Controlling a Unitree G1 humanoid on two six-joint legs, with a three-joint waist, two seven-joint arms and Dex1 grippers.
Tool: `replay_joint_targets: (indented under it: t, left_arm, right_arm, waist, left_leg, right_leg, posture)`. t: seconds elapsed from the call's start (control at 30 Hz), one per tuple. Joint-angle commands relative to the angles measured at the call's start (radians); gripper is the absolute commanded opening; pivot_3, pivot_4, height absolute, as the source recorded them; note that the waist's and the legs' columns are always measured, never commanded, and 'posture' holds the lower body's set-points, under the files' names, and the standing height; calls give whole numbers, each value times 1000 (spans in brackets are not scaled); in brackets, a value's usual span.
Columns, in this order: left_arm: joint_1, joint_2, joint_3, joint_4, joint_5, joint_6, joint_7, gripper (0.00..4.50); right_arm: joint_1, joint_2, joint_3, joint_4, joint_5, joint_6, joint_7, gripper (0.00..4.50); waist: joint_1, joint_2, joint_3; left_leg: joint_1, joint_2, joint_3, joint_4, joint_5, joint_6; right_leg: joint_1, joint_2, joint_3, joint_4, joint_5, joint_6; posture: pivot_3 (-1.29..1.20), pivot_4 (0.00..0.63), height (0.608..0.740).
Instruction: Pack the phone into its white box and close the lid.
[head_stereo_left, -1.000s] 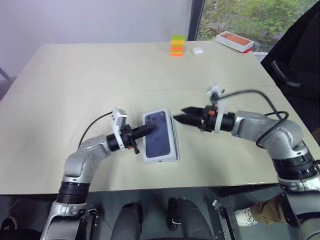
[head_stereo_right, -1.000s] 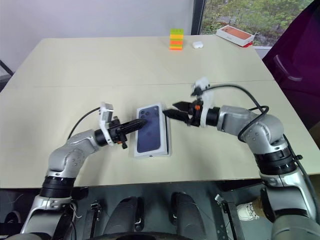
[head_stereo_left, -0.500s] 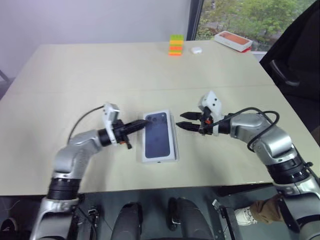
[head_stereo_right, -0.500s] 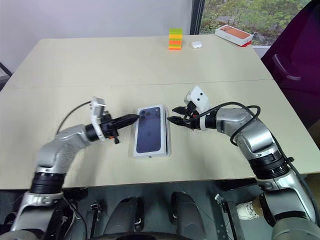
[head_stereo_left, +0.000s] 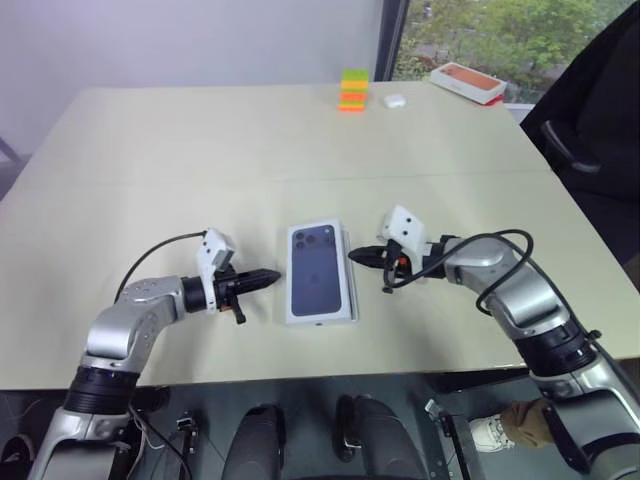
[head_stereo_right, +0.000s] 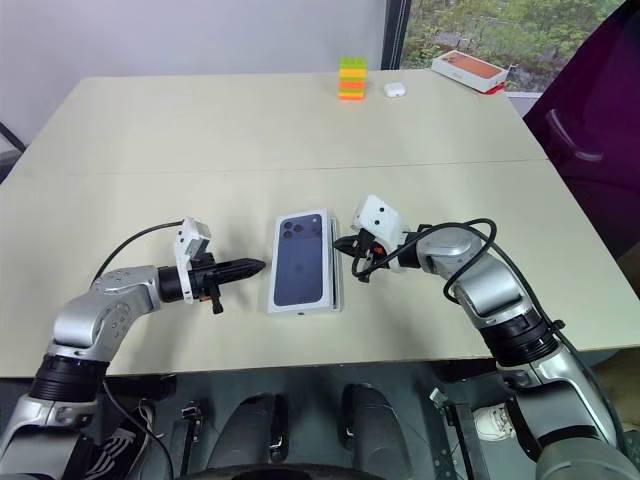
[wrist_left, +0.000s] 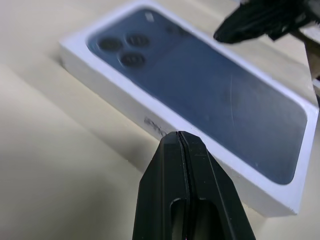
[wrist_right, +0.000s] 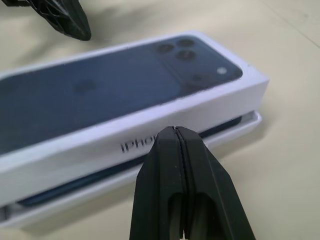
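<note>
Underneath the lid (wrist_right: 125, 120), dark phone (wrist_right: 100, 177) edge.

A pale beige table (head_stereo_left: 150, 150) spans the scene, with a thin seam running across it from side to side. At its far edge stands a small stack of toy bricks (head_stereo_left: 353, 89), green on top, then yellow, orange and red layers below. Just beside the stack lies a small white rounded case (head_stereo_left: 393, 101). Farther toward the far right corner rests a flat orange-topped box (head_stereo_left: 467, 81) with white sides. Behind that corner, a window (head_stereo_left: 500, 35) shows green foliage, and a dark chair (head_stereo_left: 590, 130) stands by the table's right side.
</note>
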Motion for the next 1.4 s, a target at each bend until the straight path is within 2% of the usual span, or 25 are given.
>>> replay_joint_targets:
  t: [0.03, 0.3, 0.53, 0.83, 1.17, 1.33, 1.4]
  left_arm:
    - [-3, 11, -13, 9, 14, 11, -14, 0]
    - [-49, -50, -71, 67, 78, -29, -11, 0]
    - [-90, -103, -27, 50, 44, -4, 9, 0]
    - [-69, -116, -27, -26, 33, 18, 19, 0]
    - [-24, -101, -35, -22, 60, -4, 19, 0]
    - [-88, -85, 34, 34, 41, -14, 35, 0]
    - [-125, -95, 54, 60, 25, -9, 36, 0]
  right_arm:
    - [-5, 10, -14, -26, -29, -21, 1, 30]
    - [-10, 35, -15, -13, -70, -25, 12, 30]
    - [9, 27, -22, -25, -95, -26, 32, 30]
    - [36, 11, -27, -39, -128, -36, 53, 30]
    - [61, 8, -13, -57, -158, -52, 67, 30]
    - [16, -19, -82, 0, -148, -67, 79, 30]
    - [-21, 3, -134, 40, -109, -45, 66, 30]
  waist:
    - [0, 0, 0]
    - [6, 0, 0]
    - [7, 0, 0]
    - [3, 0, 0]
    - [3, 0, 0]
    - [2, 0, 0]
    - [3, 0, 0]
  left_leg:
    - [0, 0, 0, 0, 0, 0]
    - [0, 0, 0, 0, 0, 0]
    - [0, 0, 0, 1, 0, 0]
    - [0, 0, 0, 1, 0, 0]
    - [0, 0, 0, 1, 0, 0]
    - [1, 0, 0, 1, 0, 0]
    - [0, 0, 0, 1, 0, 0]
  right_leg:
    - [0, 0, 0, 0, 0, 0]
    - [1, 0, 0, 0, 0, 0]
    - [1, -1, 0, 1, 0, 0]
    - [1, 0, 0, 1, 0, 0]
    - [1, 0, 0, 1, 0, 0]
    - [1, 0, 0, 1, 0, 0]
    - [1, 0, 0, 2, 0, 0]
  posture:
    - [0, 150, 740]
    - [0, 150, 740]
    - [0, 150, 740]
    - [0, 150, 740]
    - [0, 150, 740]
    - [0, 150, 740]
    - [0, 150, 740]
